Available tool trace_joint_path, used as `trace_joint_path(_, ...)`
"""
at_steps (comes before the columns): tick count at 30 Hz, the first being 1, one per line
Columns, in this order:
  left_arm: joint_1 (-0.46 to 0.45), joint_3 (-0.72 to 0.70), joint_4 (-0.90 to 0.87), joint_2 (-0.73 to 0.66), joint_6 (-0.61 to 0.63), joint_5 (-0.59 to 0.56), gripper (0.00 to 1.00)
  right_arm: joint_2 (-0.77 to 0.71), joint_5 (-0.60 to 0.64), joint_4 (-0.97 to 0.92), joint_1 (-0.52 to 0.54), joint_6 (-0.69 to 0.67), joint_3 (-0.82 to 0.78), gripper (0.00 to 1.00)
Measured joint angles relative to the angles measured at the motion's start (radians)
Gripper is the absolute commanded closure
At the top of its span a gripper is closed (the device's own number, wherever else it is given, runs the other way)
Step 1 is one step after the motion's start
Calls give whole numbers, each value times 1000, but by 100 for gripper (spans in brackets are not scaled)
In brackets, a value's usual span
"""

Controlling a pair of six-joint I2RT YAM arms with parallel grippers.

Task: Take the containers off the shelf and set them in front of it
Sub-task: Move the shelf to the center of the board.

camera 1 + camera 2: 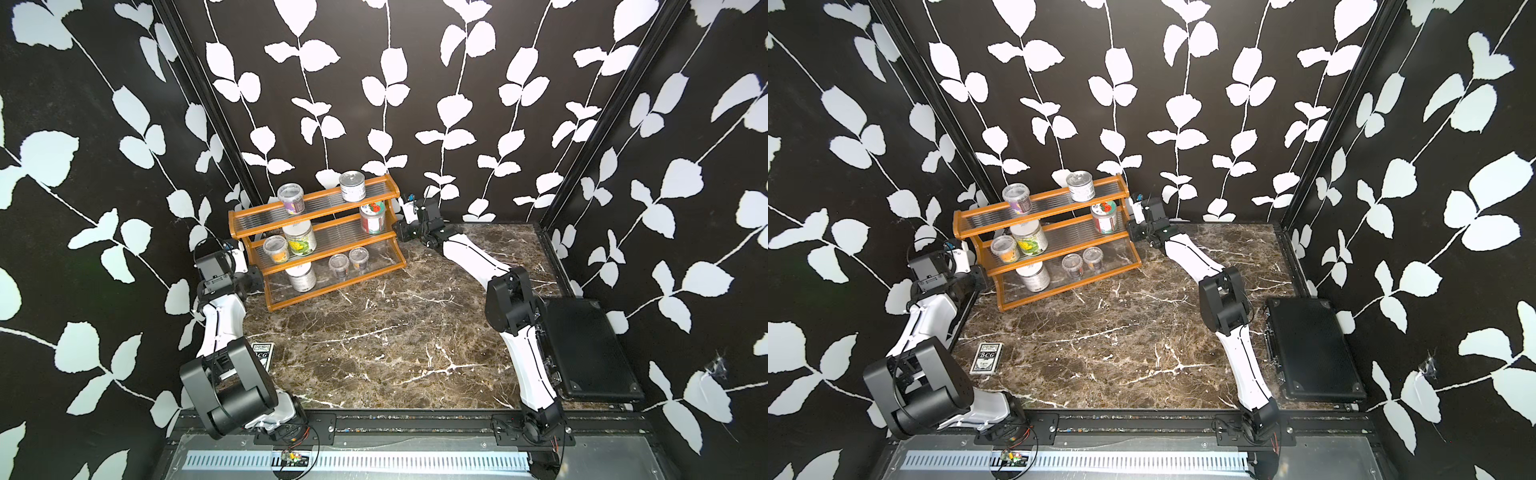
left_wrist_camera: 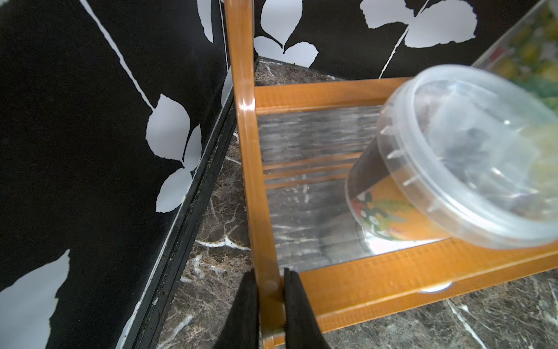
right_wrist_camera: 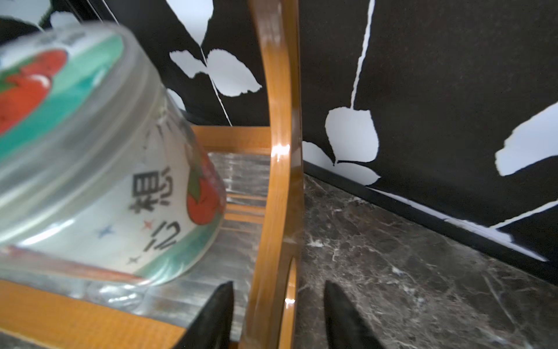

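The three-tier stepped shelf (image 1: 336, 239), an orange-brown wooden frame with clear ribbed tiers, stands at the back left of the brown marble tabletop (image 1: 395, 332), with every container in view on its tiers. The left gripper (image 2: 268, 284) pinches the shelf's left end post, its fingers pressed against both sides. A clear-lidded, orange-labelled tub (image 2: 453, 157) sits on the tier just beside it. The right gripper (image 3: 277, 290) straddles the right end post with jaws spread and a gap on the outer side. The strawberry-lidded jar (image 3: 90, 151) stands just inside that post.
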Motion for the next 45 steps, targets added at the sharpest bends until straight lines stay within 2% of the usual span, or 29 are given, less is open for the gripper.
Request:
trace_joint_path(5,0,0,0,0,-11,5,93,0,-4,8,4,17,0,83)
trace_joint_path(11,-1,0,-1,-2,-22,6,93,-22,75,92,20,43,-67,91)
trace_joint_path(24,-60,-8,-39,-31,-21,-2,93,-217,153,237,16,53,-398,96)
trace_joint_path(37,-196,-36,-63,-74,-47,7,93,-543,273,319,-12,72,-849,96)
trace_joint_path(45,-307,-9,-37,-29,-52,9,93,-690,335,338,-55,90,-1025,96)
